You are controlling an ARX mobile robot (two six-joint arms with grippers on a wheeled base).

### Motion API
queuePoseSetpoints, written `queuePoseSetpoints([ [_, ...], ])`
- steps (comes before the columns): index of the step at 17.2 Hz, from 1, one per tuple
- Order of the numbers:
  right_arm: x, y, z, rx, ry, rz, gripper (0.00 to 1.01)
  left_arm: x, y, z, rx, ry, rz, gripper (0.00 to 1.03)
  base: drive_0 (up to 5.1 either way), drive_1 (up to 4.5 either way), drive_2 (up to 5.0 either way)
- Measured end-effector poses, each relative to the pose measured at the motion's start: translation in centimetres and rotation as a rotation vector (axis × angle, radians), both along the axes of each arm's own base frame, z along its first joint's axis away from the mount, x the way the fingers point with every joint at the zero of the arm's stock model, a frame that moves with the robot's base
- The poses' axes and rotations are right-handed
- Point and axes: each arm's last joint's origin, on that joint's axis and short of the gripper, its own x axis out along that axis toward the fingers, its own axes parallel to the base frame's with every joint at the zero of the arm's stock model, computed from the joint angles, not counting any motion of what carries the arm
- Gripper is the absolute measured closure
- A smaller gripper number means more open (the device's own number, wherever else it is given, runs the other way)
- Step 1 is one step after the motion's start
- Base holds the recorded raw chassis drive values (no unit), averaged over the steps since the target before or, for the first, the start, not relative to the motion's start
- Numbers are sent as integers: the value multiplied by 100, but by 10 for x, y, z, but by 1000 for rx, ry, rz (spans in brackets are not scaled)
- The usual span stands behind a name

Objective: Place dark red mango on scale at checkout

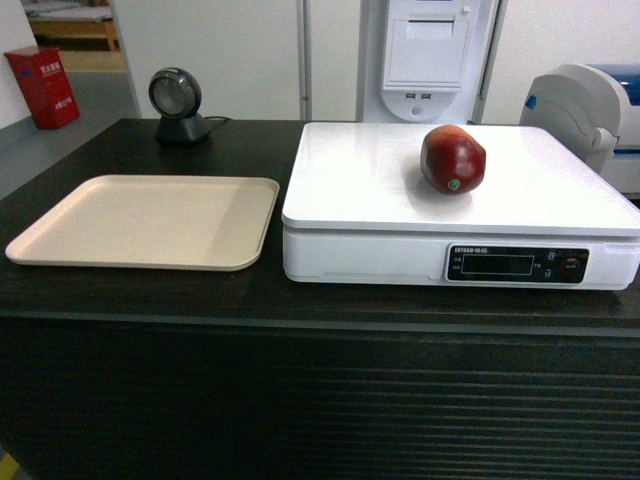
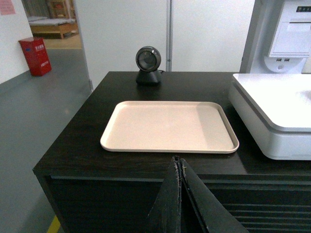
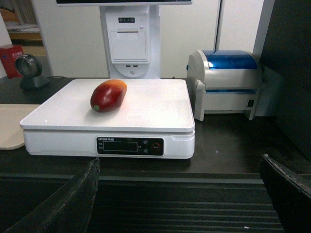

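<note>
Counter [image 1: 150,300] carries the scale [image 3: 146,109] with the mango [image 1: 453,159] lying loose on its plate, right of centre, nothing gripping it. Risk: it's oval, may roll if bumped. Tray [image 2: 170,125], printer [image 3: 228,82] and scanner [image 2: 148,64] flank the scale, none blocking. Right gripper [image 3: 180,194] spread wide, empty; left gripper [image 2: 179,194] looks pressed together, view tight.

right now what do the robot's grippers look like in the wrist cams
Both show only fingers. The left gripper has two matte black, wedge-shaped fingers tapering to a thin tip, with a pale frayed seam between them. The right gripper has broad, flat black fingers with slightly worn, greyish edges. No cables, markings or arm links are visible.
</note>
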Motion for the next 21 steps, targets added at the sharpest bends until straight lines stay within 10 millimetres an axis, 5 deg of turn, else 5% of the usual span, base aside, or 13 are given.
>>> queuePoseSetpoints([
  [21,0,0,0,0,0,0,3,-37,0,3,1,-18,2,101,0,0,0],
])
